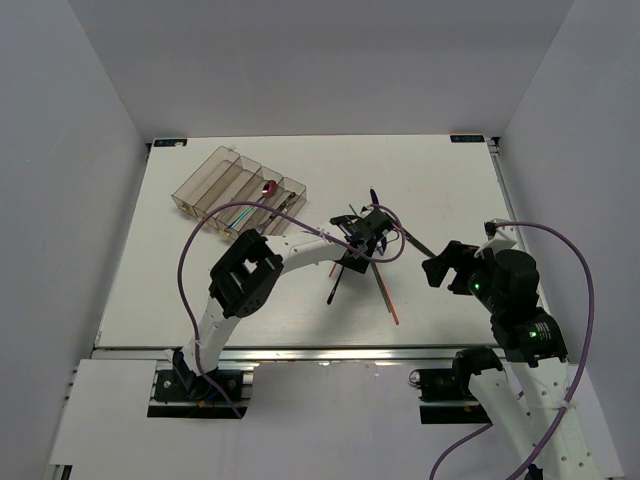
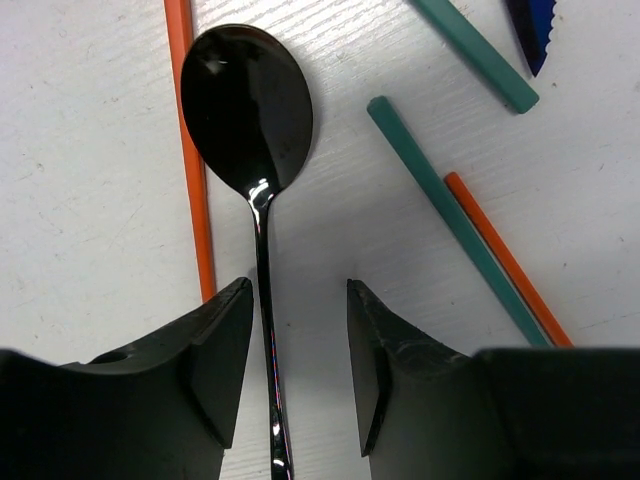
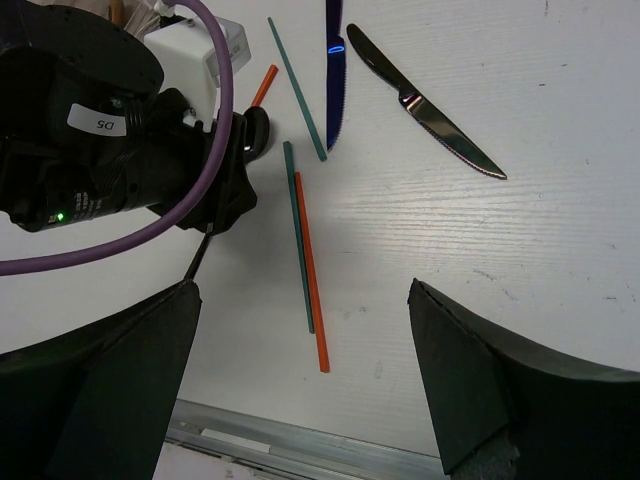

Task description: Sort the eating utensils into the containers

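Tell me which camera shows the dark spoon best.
Left wrist: the dark spoon fills it, bowl and handle sharp, inside the half-open left gripper. Top external shows a thin dark sliver; in right wrist that gripper hides most.

I'm looking down on a white table (image 1: 450, 180) with a faint wood grain. It is boxed in by a left wall (image 1: 60, 220), a back wall (image 1: 320, 60) and a right wall (image 1: 585, 150), all plain pale grey. A silver rail (image 1: 330, 351) runs along the table's near edge. A small dark left bracket (image 1: 168, 142) sits at one far corner and a right bracket (image 1: 467, 138) at the other. A white panel (image 1: 100, 410) lies below the rail on the left. In the right wrist view I make out short dark scuffs (image 3: 490, 274) on the table.
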`<state>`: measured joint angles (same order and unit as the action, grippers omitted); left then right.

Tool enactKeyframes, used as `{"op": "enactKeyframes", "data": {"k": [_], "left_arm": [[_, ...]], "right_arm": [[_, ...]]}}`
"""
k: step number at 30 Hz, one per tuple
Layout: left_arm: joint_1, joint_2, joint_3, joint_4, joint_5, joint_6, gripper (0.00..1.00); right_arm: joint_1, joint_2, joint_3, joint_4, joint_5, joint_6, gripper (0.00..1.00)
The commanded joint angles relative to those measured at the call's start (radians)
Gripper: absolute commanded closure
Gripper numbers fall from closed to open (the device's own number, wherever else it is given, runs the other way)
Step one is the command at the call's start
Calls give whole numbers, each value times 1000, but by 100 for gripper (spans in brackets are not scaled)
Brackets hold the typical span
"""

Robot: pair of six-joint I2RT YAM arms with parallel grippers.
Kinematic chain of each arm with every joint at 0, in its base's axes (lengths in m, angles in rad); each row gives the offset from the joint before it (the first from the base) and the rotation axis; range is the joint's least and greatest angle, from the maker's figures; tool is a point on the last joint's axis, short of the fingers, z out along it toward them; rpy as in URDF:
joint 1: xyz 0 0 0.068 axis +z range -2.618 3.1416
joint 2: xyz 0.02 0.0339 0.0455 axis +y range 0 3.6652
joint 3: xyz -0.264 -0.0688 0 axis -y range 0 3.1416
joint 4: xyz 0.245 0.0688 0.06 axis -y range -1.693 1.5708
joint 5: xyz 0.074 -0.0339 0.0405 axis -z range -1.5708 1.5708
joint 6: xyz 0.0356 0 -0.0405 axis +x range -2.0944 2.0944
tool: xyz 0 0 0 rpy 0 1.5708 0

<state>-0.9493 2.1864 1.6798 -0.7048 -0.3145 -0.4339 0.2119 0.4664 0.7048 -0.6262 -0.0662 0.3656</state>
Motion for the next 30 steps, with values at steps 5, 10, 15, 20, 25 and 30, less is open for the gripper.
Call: {"op": "enactKeyframes", "data": {"k": [5, 10, 15, 20, 25, 30], "left_arm": [[-3, 3, 0, 7, 17, 1, 48], [0, 36, -6, -1, 66, 0, 60], [11, 38, -69, 33, 127, -11, 73], [9, 44, -115, 44, 164, -8, 98], [11, -32, -164, 97, 192, 0, 100], [11, -157, -98, 68, 20, 21, 100]], "right_arm": [[6, 0, -8, 36, -4, 7, 11], [6, 8, -7, 37, -7, 4, 11], [6, 6, -7, 36, -6, 3, 11], [7, 5, -5, 37, -7, 3, 11], [6, -5, -7, 37, 0, 4, 11], [7, 0, -8, 37, -1, 6, 11]]}}
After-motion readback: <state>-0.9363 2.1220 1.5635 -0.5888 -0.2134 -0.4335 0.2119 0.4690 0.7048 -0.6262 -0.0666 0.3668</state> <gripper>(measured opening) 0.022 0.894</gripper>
